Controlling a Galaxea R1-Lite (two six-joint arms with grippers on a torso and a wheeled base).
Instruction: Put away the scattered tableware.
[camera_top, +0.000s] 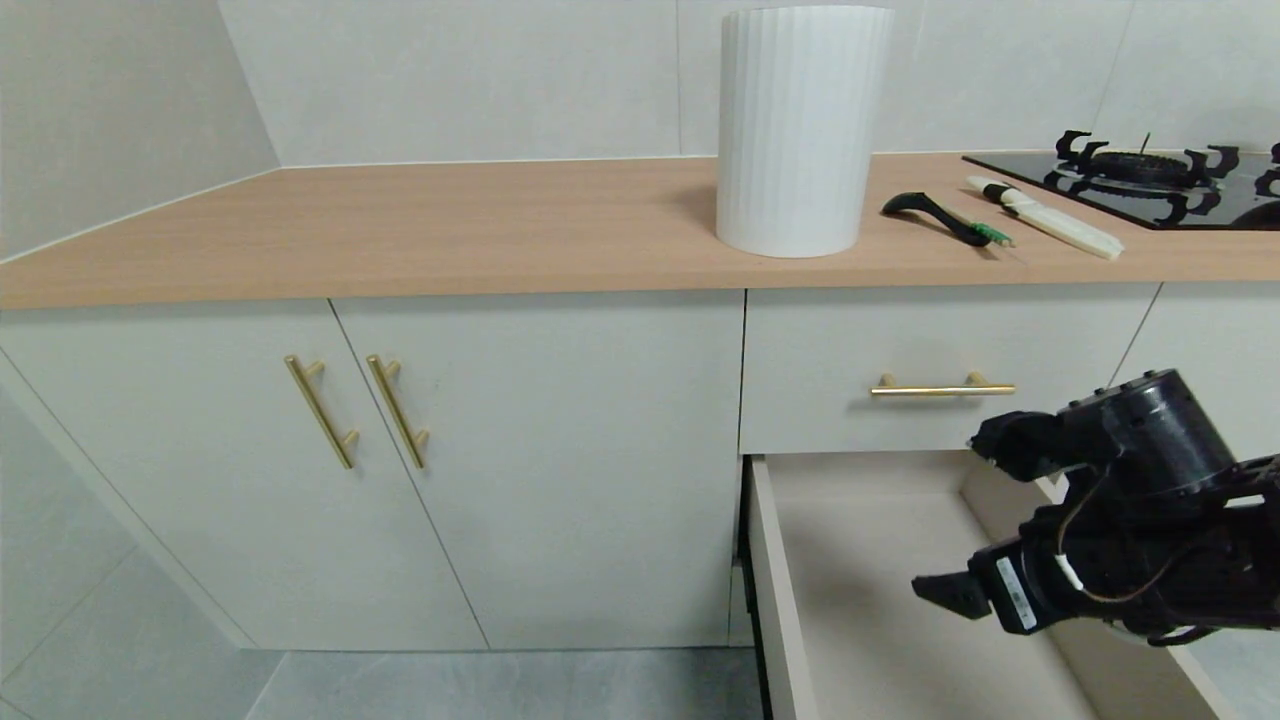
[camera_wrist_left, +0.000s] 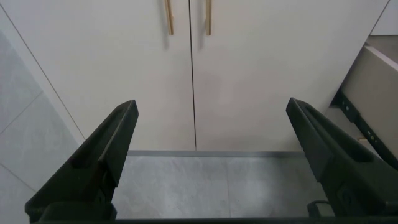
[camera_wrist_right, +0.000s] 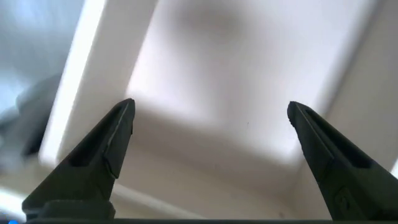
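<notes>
On the wooden counter lie a black-handled peeler with a green tip and a long white utensil with a dark band, side by side at the right. Below them a lower drawer stands pulled out, with nothing visible inside. My right gripper hangs open over the drawer, holding nothing; in the right wrist view its fingers frame the drawer's pale floor. My left gripper is open, low, facing the cabinet doors.
A tall white ribbed container stands on the counter left of the utensils. A black gas hob sits at the far right. The shut upper drawer has a gold handle. Two cabinet doors carry gold handles. The open drawer's side juts out.
</notes>
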